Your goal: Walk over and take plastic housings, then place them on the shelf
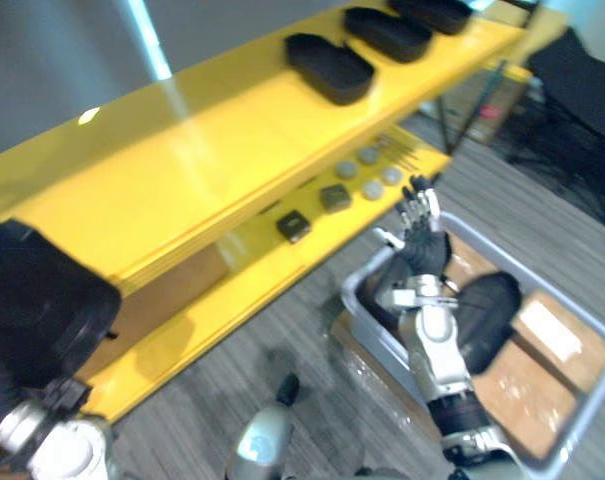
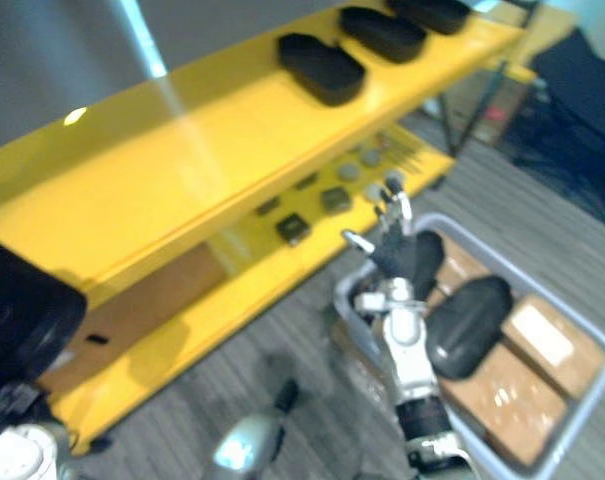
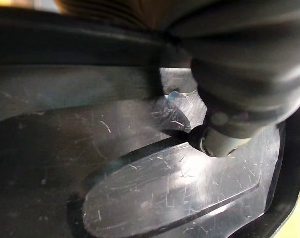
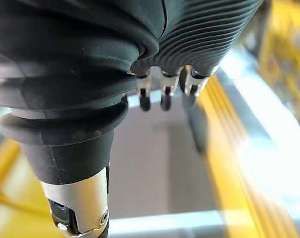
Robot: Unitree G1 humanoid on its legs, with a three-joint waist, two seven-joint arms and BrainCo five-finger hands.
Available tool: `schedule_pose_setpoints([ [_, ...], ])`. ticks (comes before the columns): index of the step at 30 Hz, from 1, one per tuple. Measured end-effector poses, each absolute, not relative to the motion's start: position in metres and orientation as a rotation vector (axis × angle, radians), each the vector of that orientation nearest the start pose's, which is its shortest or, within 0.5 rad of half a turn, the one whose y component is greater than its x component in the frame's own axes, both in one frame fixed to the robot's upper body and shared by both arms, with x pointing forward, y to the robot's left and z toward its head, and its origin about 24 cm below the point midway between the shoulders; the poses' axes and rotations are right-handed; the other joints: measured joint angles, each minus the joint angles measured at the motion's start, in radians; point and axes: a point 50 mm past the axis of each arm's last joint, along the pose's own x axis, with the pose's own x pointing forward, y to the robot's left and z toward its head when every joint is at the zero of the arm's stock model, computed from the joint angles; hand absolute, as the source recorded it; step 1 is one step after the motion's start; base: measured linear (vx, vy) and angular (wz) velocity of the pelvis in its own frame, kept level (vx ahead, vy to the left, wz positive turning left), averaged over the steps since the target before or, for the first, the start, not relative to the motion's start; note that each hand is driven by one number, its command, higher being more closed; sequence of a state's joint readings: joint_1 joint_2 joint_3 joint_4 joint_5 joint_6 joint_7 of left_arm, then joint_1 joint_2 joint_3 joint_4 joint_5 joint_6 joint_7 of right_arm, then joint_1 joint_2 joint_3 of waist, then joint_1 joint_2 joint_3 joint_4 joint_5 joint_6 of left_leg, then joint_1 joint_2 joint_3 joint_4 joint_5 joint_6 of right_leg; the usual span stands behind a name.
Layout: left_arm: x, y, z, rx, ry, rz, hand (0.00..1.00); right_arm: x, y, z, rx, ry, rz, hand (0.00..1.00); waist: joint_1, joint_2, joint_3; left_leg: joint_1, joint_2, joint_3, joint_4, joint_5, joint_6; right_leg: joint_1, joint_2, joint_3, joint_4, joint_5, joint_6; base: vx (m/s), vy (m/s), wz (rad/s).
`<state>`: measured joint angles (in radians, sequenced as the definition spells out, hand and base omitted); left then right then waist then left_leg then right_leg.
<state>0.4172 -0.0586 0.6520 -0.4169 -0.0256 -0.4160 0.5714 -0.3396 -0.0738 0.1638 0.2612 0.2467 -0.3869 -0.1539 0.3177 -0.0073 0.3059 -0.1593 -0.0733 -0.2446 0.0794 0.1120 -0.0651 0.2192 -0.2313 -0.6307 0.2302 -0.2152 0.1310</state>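
Housing [image 1: 32, 300] hangs in my left hand [image 3: 239, 74], thumb pinching its wall, beside the shelf [image 1: 202, 150]; two more housings lie in the bin [image 1: 354, 292]. My right hand [image 1: 425, 245] hovers above, fingers straight, empty. A one-handed pinch might slip on the lift.

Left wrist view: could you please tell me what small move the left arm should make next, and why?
Probably raise the left hand to bring the black housing over the bare near stretch of the top shelf. The housing sits close against that hand, apparently short of the shelf's edge, and three housings lie farther along, so that stretch looks free.
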Motion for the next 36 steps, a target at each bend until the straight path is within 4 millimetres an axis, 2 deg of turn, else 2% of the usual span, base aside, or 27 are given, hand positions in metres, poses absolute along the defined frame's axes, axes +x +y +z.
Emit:
schedule_pose_setpoints([
  [2,0.069,0.307,0.106,0.269,-0.476,1.266,1.0,0.309,-0.106,0.102,0.15,-0.383,0.094,0.0,0.024,-0.005,-0.005,-0.001,-0.004,-0.005,0.002,-0.004,-0.001,0.011,0.005,-0.003,-0.016,0.0,0.0,0.02,-0.044,0.08],
  [4,0.065,0.306,0.104,0.243,-0.492,1.269,1.0,0.31,-0.107,0.1,0.142,-0.361,0.093,0.0,0.024,-0.007,-0.013,-0.013,-0.012,-0.017,0.025,-0.011,0.005,0.019,0.006,-0.019,-0.018,0.0,0.0,-0.01,-0.024,0.2],
  [6,0.066,0.305,0.106,0.217,-0.512,1.253,1.0,0.311,-0.112,0.098,0.123,-0.344,0.09,0.0,0.01,-0.004,-0.017,-0.057,-0.027,-0.024,0.126,-0.048,0.011,0.046,0.019,-0.06,-0.025,0.002,0.003,-0.04,-0.004,0.43],
  [7,0.066,0.305,0.107,0.198,-0.531,1.236,1.0,0.311,-0.117,0.095,0.107,-0.33,0.089,0.0,-0.005,0.002,-0.02,-0.093,-0.037,-0.013,0.196,-0.091,0.03,0.073,0.036,-0.1,-0.037,0.004,0.007,-0.07,0.019,0.69],
  [8,0.071,0.305,0.109,0.176,-0.55,1.2,1.0,0.309,-0.127,0.09,0.097,-0.311,0.055,0.0,-0.013,-0.001,-0.021,-0.106,-0.015,0.053,0.222,-0.107,0.035,0.104,0.045,-0.143,-0.053,0.005,0.009,-0.07,0.028,0.83],
  [11,0.078,0.303,0.108,0.143,-0.555,1.139,1.0,0.302,-0.153,0.076,0.042,-0.265,-0.033,0.0,-0.019,-0.017,-0.031,-0.107,-0.006,0.126,0.198,-0.102,0.041,0.123,0.032,-0.165,-0.051,-0.008,-0.003,-0.04,0.069,0.77],
  [14,0.079,0.303,0.109,0.115,-0.564,1.12,1.0,0.302,-0.155,0.076,0.039,-0.269,-0.038,0.0,-0.017,-0.018,-0.032,-0.12,-0.01,0.148,0.202,-0.101,0.042,0.116,0.023,-0.157,-0.042,-0.033,-0.003,-0.05,0.061,0.2],
  [16,0.083,0.301,0.109,0.111,-0.566,1.088,1.0,0.297,-0.158,0.072,0.033,-0.26,-0.044,0.0,-0.019,-0.02,-0.033,-0.119,-0.016,0.137,0.195,-0.091,0.045,0.112,0.025,-0.132,-0.034,-0.042,-0.018,-0.05,0.04,0.23],
  [19,0.104,0.292,0.114,0.096,-0.593,0.94,1.0,0.273,-0.183,0.062,0.037,-0.26,-0.146,0.0,-0.074,-0.023,-0.035,-0.106,-0.055,0.056,0.109,-0.029,0.053,0.072,0.03,0.044,0.048,-0.043,-0.024,-0.06,0.081,0.92],
  [21,0.118,0.289,0.124,0.125,-0.634,0.831,1.0,0.259,-0.202,0.058,0.01,-0.256,-0.214,0.0,-0.11,-0.027,-0.037,-0.088,-0.049,0.032,0.012,0.011,0.053,0.029,0.04,0.127,0.112,-0.042,-0.025,-0.07,0.013,0.9],
  [24,0.125,0.287,0.129,0.131,-0.655,0.787,1.0,0.257,-0.211,0.062,-0.035,-0.282,-0.224,0.0,-0.113,-0.024,-0.037,-0.084,-0.025,0.046,-0.039,0.038,0.047,0.018,0.057,0.144,0.089,-0.042,-0.025,-0.05,-0.075,0.03],
  [26,0.126,0.286,0.127,0.119,-0.641,0.796,1.0,0.259,-0.21,0.07,-0.041,-0.331,-0.212,0.0,-0.108,-0.019,-0.035,-0.088,0.0,0.071,-0.056,0.066,0.027,0.01,0.076,0.174,0.043,-0.055,-0.033,-0.06,-0.077,-0.48],
  [28,0.129,0.284,0.124,0.099,-0.622,0.8,1.0,0.259,-0.209,0.078,-0.058,-0.369,-0.203,0.0,-0.112,-0.019,-0.035,-0.089,0.003,0.093,-0.074,0.076,0.021,0.007,0.075,0.187,0.01,-0.084,-0.031,-0.06,-0.078,-0.36],
  [30,0.131,0.282,0.123,0.085,-0.618,0.791,1.0,0.259,-0.208,0.084,-0.077,-0.396,-0.196,0.0,-0.121,-0.003,-0.025,-0.093,0.008,0.096,-0.078,0.091,0.015,0.004,0.082,0.193,-0.011,-0.107,-0.01,-0.09,-0.069,-0.17],
  [32,0.131,0.281,0.123,0.083,-0.617,0.794,1.0,0.258,-0.208,0.083,-0.078,-0.394,-0.195,0.0,-0.131,0.008,-0.019,-0.102,0.026,0.091,-0.077,0.091,0.014,-0.009,0.097,0.19,-0.002,-0.115,-0.024,-0.1,-0.039,0.03],
  [34,0.131,0.282,0.123,0.082,-0.618,0.799,1.0,0.257,-0.211,0.082,-0.082,-0.393,-0.205,0.0,-0.132,0.005,-0.017,-0.118,0.031,0.092,-0.056,0.088,0.016,-0.01,0.095,0.174,-0.003,-0.114,-0.026,-0.03,-0.005,0.12],
  [35,0.131,0.282,0.124,0.096,-0.619,0.804,1.0,0.255,-0.213,0.084,-0.081,-0.403,-0.218,0.0,-0.134,0.006,-0.016,-0.161,0.027,0.105,0.034,0.074,0.036,-0.007,0.095,0.165,0.001,-0.112,-0.019,0.04,0.029,0.1],
  [36,0.128,0.284,0.124,0.127,-0.615,0.814,1.0,0.255,-0.215,0.084,-0.079,-0.405,-0.227,0.0,-0.127,0.006,-0.015,-0.193,0.026,0.123,0.11,0.064,0.039,0.001,0.097,0.166,0.004,-0.119,-0.014,0.07,0.04,0.11],
])
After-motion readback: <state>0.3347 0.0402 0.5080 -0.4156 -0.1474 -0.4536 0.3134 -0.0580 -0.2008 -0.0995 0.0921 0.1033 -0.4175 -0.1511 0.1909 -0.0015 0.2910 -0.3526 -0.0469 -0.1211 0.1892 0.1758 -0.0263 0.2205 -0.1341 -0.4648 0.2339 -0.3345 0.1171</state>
